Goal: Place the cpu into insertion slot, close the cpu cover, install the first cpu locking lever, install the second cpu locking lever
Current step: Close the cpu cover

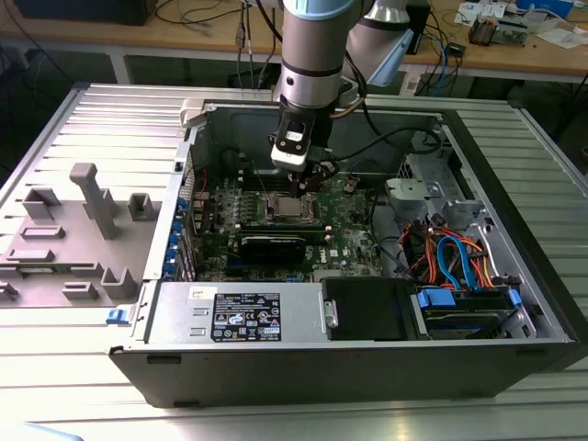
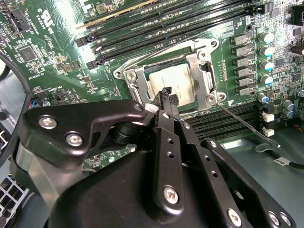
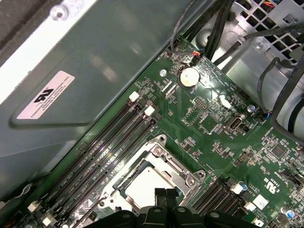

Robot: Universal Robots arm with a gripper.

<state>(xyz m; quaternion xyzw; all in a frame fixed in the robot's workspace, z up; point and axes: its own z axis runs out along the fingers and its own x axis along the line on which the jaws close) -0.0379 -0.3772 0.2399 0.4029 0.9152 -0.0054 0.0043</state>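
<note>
The cpu [image 2: 178,83] lies in the slot [image 2: 156,68] under the lowered cover [image 2: 135,78], and the tool [image 2: 167,95], closed and empty, hovers at its edge, probably because the lever [image 2: 240,121] is not yet locked.

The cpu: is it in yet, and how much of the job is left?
Not quite done: the cpu sits in place with the cpu cover flat round it. In hand: the gripper hovers close over the cover's edge. Left: one thin locking lever juts out sideways from the cover's corner, so latching seems unfinished, though I cannot be sure.
</note>
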